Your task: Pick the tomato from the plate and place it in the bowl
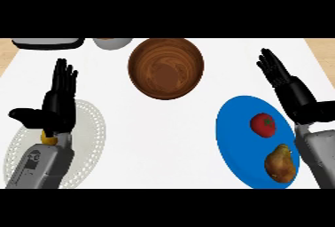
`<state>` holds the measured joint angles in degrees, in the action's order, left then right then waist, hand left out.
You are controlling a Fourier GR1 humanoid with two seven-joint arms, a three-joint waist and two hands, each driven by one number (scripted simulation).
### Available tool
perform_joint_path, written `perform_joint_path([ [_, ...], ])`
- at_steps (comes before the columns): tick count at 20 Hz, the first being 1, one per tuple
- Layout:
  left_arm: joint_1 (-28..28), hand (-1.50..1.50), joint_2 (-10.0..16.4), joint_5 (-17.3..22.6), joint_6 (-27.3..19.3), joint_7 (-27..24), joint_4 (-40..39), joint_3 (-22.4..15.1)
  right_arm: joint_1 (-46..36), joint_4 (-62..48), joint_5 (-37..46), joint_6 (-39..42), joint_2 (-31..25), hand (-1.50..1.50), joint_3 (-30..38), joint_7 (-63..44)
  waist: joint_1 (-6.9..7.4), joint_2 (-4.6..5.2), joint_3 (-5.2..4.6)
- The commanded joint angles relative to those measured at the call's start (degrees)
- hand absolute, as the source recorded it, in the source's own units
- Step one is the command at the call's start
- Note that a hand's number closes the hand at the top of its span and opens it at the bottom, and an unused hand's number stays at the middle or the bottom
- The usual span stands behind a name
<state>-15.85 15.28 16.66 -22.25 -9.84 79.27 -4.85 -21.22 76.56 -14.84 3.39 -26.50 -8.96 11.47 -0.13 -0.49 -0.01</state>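
Observation:
A red tomato (263, 124) lies on the blue plate (235, 133) at the right, with a brown pear (279, 163) just below it on the same plate. The brown wooden bowl (165, 67) stands at the top centre, holding nothing. My right hand (291, 91) is open with straight fingers, up and to the right of the tomato and beside the plate's right rim, not touching the tomato. My left hand (57, 99) rests open at the left, fingers up.
A white patterned plate (91, 128) lies under my left forearm, with a small yellow thing (48, 138) showing beside the wrist. A grey tray-like object (49, 43) and a small grey bowl (111, 42) sit at the top left edge.

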Motion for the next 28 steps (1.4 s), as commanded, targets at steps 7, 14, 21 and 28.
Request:
perform_joint_path([
  [7,0.2,0.0,8.9,-0.5,5.5,2.4,1.6,3.3,-6.2,-0.6,14.9,-16.1,-4.9,-1.5,0.5,-9.8,-0.97,-0.31,-1.34],
  [14,1.8,0.0,11.0,2.2,9.3,4.3,2.5,5.1,-0.6,9.9,30.1,-47.8,13.2,-1.5,-7.0,-16.9,-0.93,-0.35,-0.21],
  [21,4.9,0.0,12.0,2.1,9.9,3.6,3.6,6.4,0.3,18.9,46.1,-38.2,1.3,-1.5,-10.8,-46.3,-2.17,-0.99,-0.49],
  [28,5.5,0.0,11.6,2.2,9.7,4.3,4.8,6.5,1.6,30.6,42.0,-14.9,-9.2,-1.5,-10.7,-68.1,-2.45,-0.7,-0.38],
])
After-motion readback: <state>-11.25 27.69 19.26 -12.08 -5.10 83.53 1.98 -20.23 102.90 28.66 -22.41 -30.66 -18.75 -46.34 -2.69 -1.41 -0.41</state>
